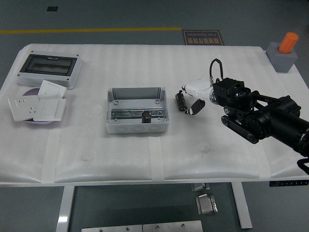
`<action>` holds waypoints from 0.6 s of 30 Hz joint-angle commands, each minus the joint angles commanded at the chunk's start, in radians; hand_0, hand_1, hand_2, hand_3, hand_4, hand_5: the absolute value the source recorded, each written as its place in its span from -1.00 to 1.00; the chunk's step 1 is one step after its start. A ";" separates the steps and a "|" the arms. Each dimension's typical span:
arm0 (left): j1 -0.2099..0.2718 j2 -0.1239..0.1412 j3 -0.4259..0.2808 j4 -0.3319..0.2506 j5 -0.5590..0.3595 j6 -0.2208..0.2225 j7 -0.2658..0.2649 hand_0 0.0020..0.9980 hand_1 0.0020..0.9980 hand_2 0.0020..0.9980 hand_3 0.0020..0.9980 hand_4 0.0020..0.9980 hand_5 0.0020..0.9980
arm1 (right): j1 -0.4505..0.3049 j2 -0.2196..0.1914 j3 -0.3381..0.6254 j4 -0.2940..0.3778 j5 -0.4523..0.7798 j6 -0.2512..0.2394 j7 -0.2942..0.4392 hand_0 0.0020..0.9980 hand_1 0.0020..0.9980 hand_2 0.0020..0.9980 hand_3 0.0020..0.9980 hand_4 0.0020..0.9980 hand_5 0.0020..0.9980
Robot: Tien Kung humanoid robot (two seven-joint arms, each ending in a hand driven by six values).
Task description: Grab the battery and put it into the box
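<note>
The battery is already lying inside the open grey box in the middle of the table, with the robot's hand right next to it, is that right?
Not quite. The head view shows the battery lying on the white table, to the right of the open grey box, not inside it. The robot's right hand is indeed right next to it, fingers around the battery's right side.

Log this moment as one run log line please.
phase: reaching to grasp | right hand: fingers around battery, grasp unconfirmed | battery: on table | box: open, left of battery

Table (145, 159): box (137, 111), battery (181, 101), switches (36, 106).
</note>
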 joint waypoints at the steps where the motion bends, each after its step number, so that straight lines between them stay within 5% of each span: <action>1: 0.000 0.000 0.000 0.000 0.000 0.000 0.000 -0.07 0.17 -0.21 0.04 -0.10 -0.41 | -0.001 0.000 0.001 0.000 0.000 0.000 0.000 0.84 0.47 0.63 0.69 0.44 -0.21; 18: -0.006 -0.004 0.033 0.000 -0.032 0.002 -0.010 -0.07 0.17 -0.21 0.04 -0.10 -0.41 | -0.003 -0.002 -0.011 0.003 0.025 -0.025 0.000 0.83 0.46 0.63 0.64 0.43 -0.18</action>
